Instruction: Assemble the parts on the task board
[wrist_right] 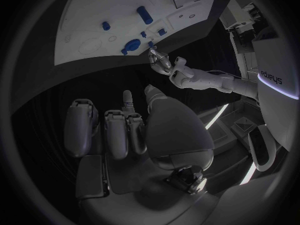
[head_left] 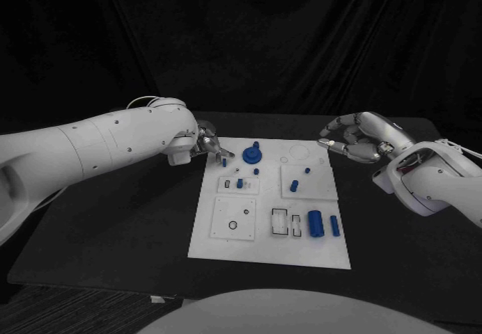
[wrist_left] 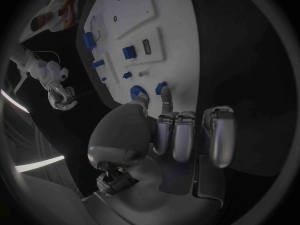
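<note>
Reaching with the left hand point(head_left: 208, 144) at the far left corner of the white task board point(head_left: 226, 240) on the black desk point(head_left: 120, 236), fingertips closing in narrow on a small blue peg point(head_left: 223, 161) just beneath them, though whether already pinching it cannot be told. Hovering off the board's far right edge, the right hand point(head_left: 359, 137), fingers curled and holding nothing. Judging next: securing the peg, then carrying it toward a free socket; reading "sharpa" on the robot's body in the right wrist view.
</note>
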You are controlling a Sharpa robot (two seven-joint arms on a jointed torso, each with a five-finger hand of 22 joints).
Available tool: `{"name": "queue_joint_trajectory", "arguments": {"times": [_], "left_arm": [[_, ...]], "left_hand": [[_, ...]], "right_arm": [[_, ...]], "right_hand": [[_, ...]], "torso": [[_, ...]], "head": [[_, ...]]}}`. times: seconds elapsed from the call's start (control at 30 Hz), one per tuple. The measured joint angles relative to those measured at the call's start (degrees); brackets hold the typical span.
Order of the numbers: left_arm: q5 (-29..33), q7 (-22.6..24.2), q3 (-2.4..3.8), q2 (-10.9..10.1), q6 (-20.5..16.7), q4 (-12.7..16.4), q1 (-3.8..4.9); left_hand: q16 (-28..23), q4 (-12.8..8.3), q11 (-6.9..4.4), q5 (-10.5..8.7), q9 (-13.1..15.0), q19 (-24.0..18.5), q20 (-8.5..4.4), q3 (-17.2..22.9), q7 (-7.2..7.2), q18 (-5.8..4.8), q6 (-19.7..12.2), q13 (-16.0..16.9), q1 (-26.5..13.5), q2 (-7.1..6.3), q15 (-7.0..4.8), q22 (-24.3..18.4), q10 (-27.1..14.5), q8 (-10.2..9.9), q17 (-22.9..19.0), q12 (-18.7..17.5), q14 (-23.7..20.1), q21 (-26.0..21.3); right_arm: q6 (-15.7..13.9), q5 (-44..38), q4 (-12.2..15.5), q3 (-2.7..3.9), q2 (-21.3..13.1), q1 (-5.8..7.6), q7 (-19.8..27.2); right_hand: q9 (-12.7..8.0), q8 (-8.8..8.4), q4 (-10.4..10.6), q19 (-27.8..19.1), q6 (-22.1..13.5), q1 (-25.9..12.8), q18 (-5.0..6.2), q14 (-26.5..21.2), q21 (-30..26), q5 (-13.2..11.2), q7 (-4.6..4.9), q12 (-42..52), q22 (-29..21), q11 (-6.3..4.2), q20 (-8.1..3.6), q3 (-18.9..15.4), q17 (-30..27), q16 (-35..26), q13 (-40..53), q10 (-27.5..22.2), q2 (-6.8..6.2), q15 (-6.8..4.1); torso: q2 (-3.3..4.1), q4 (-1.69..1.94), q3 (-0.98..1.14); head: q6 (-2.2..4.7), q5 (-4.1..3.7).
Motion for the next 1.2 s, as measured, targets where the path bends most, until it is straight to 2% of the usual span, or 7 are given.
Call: {"name": "queue_joint_trajectory", "arguments": {"times": [0.33,0.47,0.67,0.77,0.9,1.2], "left_arm": [[-0.01,-0.22,0.0,0.27,0.78,-0.26,-0.31],[-0.01,-0.22,0.0,0.31,0.94,-0.34,-0.35],[-0.01,-0.2,0.0,0.44,1.07,-0.42,-0.39],[-0.01,-0.15,0.02,0.52,1.12,-0.45,-0.41],[-0.01,-0.09,0.02,0.6,1.17,-0.49,-0.42],[-0.02,-0.04,0.01,0.64,1.3,-0.58,-0.44]], "left_hand": [[0.0,-0.14,0.21,0.01,-0.26,0.0,0.0,-0.14,0.2,0.0,0.21,0.0,0.78,0.4,0.2,0.05,-0.21,-0.46,0.0,0.0,-0.2,-0.2],[0.0,-0.77,0.2,1.39,-0.44,0.01,0.43,-0.12,0.41,0.0,0.42,0.0,1.52,0.58,0.21,0.04,-0.21,-1.12,0.0,0.0,-0.21,-0.39],[0.0,-0.78,0.39,1.52,-0.46,0.01,0.43,-0.13,0.41,0.0,0.42,0.0,1.58,0.52,0.24,0.04,-0.02,-1.22,0.0,0.0,-0.19,-0.63],[0.0,-0.98,0.39,2.48,-0.57,0.01,0.42,0.0,0.41,0.0,0.42,0.0,1.95,0.89,0.43,0.04,-0.02,-1.71,-0.01,0.0,0.0,-0.85],[0.0,-1.66,0.39,4.03,-0.67,-0.16,0.59,-0.04,0.41,0.0,0.42,0.0,2.78,0.67,0.42,0.03,-0.02,-2.2,-0.01,0.0,0.0,-1.06],[0.0,-2.04,0.39,6.12,-0.74,-0.2,0.63,0.35,0.4,0.0,0.42,0.0,3.45,0.96,0.42,0.03,-0.03,-2.87,-0.01,0.0,0.0,-1.28]], "right_arm": [[0.06,0.0,0.0,0.0,0.0,-0.01,-0.01],[0.08,0.0,0.0,0.0,-0.03,-0.02,-0.01],[0.12,0.0,0.0,0.0,-0.02,-0.02,-0.02],[0.15,0.0,0.0,0.0,0.01,-0.03,-0.02],[0.2,0.0,0.0,0.0,0.02,-0.03,-0.02],[0.33,0.0,0.0,0.0,-0.01,-0.04,-0.05]], "right_hand": [[0.01,0.0,0.0,0.0,0.0,0.0,0.0,0.0,0.0,0.0,0.0,0.0,-0.01,0.0,0.0,0.0,0.0,0.0,0.0,0.0,0.0,0.0],[0.0,0.0,0.0,0.0,0.0,0.0,0.0,0.0,0.0,0.0,0.0,0.0,-0.01,0.0,0.0,0.0,0.0,0.0,0.0,0.0,0.0,0.0],[0.01,0.0,0.0,0.0,0.0,0.0,0.0,0.0,0.0,0.0,0.0,0.0,-0.01,0.0,0.0,0.0,0.0,0.0,-0.01,0.0,0.0,0.0],[-0.02,0.0,0.0,0.0,0.0,0.0,0.0,0.0,0.0,0.0,0.0,0.0,-0.01,0.0,0.0,0.0,0.0,0.0,-0.01,0.0,0.0,0.0],[-0.05,0.0,0.0,0.0,0.0,0.0,0.0,0.0,0.0,0.0,0.0,0.0,-0.02,0.0,0.0,0.0,0.0,0.0,-0.01,0.0,0.0,0.0],[-0.04,0.0,0.0,0.0,0.0,0.0,0.0,0.0,0.0,0.0,0.0,0.0,-0.02,0.0,0.0,0.0,0.0,0.0,-0.01,0.0,0.0,0.0]], "torso": [[0.01,0.0,0.0],[0.01,0.0,0.0],[0.01,0.0,0.0],[0.01,0.0,0.0],[0.01,0.0,0.0],[0.0,0.0,-0.01]], "head": [[0.0,-0.15],[0.0,-0.2],[0.0,-0.09],[0.0,-0.09],[0.0,-0.08],[0.0,-0.19]]}}
